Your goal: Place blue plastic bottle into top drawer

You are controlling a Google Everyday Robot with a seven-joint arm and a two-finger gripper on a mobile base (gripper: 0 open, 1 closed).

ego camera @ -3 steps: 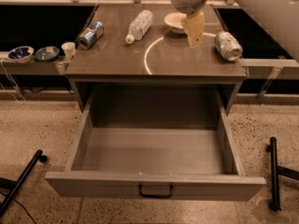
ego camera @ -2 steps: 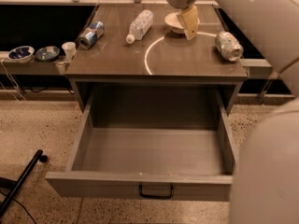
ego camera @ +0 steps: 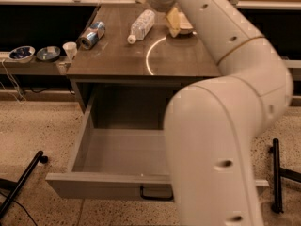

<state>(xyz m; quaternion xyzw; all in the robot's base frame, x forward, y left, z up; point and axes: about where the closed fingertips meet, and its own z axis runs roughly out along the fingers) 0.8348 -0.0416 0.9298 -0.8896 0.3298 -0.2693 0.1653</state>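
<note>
The blue plastic bottle (ego camera: 142, 25) lies on its side at the back of the brown cabinet top (ego camera: 117, 60), white cap pointing front-left. My gripper (ego camera: 172, 22) hangs over the back of the top, just right of the bottle and apart from it. The top drawer (ego camera: 117, 149) is pulled wide open below, grey inside and holding nothing I can see, with a dark handle (ego camera: 155, 194) on its front panel. My white arm (ego camera: 221, 126) hides the drawer's right half.
A blue and silver can (ego camera: 91, 34) lies on the left of the top. A pale plate (ego camera: 186, 28) sits behind the gripper. Two bowls (ego camera: 21, 53) and a small white cup (ego camera: 69, 48) stand on a low shelf at left. Black stand legs (ego camera: 275, 173) rest on the floor.
My gripper has moved left across the cabinet top, closer to the bottle. My arm has swung into the foreground and now covers the right side of the drawer and top.
</note>
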